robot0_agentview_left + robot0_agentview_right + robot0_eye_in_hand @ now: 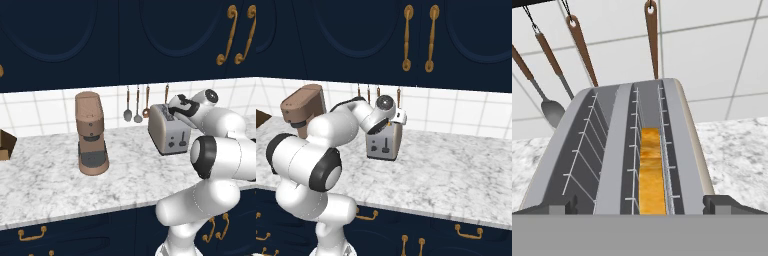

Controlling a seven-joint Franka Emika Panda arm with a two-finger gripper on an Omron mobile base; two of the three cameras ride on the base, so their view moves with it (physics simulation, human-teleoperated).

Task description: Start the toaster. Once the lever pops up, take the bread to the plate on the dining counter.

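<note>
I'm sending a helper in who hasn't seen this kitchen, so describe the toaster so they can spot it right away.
On the marbled counter under the navy cabinets, look right of the tall brown coffee machine, below the hanging utensils. The toaster is the small silver-grey box with two top slots, one holding bread.

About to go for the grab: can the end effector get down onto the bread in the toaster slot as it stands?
No, the bread is still sunk deep in the slot. The open end effector hangs right above the toaster, its fingertips straddling the slot with the bread. Nothing covers the slot, though its wire guides leave little room.
</note>
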